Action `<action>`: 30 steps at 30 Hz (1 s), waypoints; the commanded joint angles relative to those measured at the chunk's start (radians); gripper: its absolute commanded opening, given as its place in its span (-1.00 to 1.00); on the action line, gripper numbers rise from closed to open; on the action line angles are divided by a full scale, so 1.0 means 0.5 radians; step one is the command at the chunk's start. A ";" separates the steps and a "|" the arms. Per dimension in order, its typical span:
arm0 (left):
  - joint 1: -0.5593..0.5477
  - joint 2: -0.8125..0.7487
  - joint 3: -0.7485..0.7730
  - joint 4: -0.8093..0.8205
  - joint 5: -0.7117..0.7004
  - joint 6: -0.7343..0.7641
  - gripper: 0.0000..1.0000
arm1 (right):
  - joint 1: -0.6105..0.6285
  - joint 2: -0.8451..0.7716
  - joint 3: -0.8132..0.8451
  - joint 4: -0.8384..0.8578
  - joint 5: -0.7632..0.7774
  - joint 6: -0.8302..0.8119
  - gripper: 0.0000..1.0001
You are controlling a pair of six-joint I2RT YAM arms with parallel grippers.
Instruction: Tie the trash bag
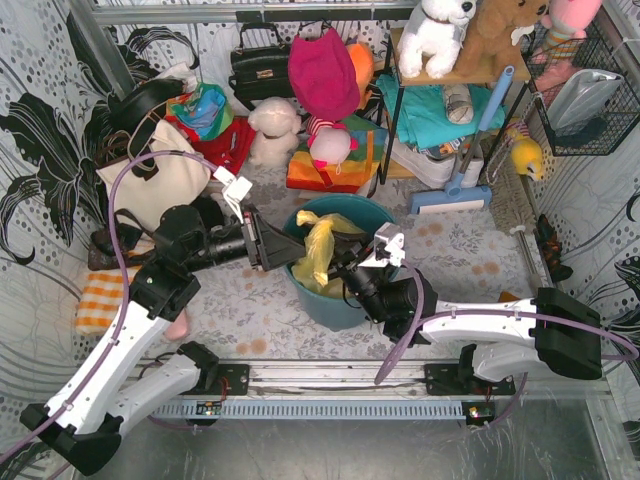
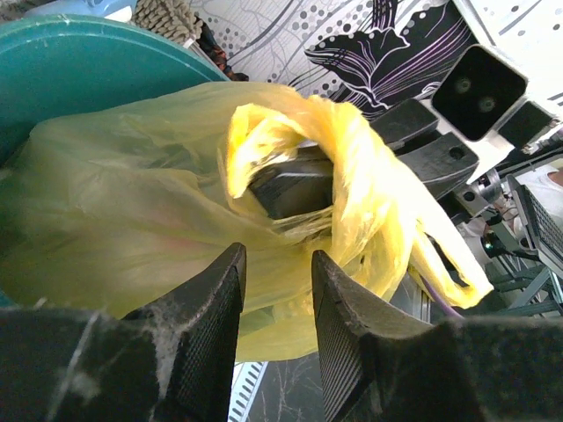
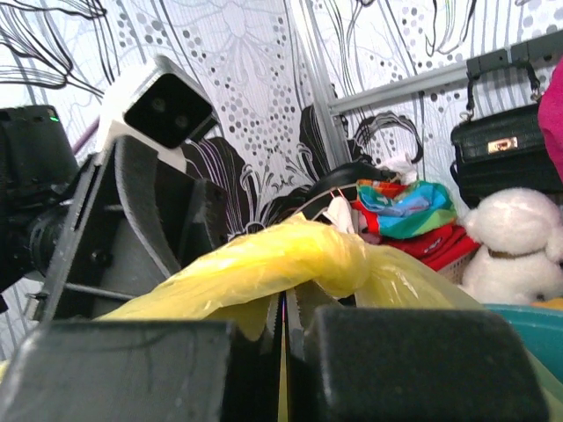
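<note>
Risk: the teal bucket (image 1: 322, 305) may tip or drag if the arms pull hard, since the trash bag (image 1: 318, 245) sits inside it, mid-table. The thin plastic could tear or slip out of the pinch and the loop would fall apart. Right gripper (image 3: 283, 321) is pressed together on a twisted yellow strip. Left gripper (image 2: 277, 272) is spread, with the bag just beyond its tips, at the bucket's left side.
</note>
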 commanded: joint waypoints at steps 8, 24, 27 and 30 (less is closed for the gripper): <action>-0.018 -0.039 0.187 -0.250 -0.227 0.193 0.01 | 0.005 -0.033 -0.011 0.278 -0.236 -0.091 -1.00; -0.018 -0.006 0.404 -0.046 -0.590 0.033 0.07 | 0.005 -0.075 -0.049 0.207 -0.232 -0.065 -1.00; -0.017 0.033 0.356 0.070 -0.565 -0.050 0.07 | 0.005 -0.072 -0.053 0.213 -0.232 -0.056 -1.00; -0.019 0.068 0.310 0.148 -0.548 -0.104 0.06 | 0.005 -0.066 -0.051 0.225 -0.232 -0.053 -1.00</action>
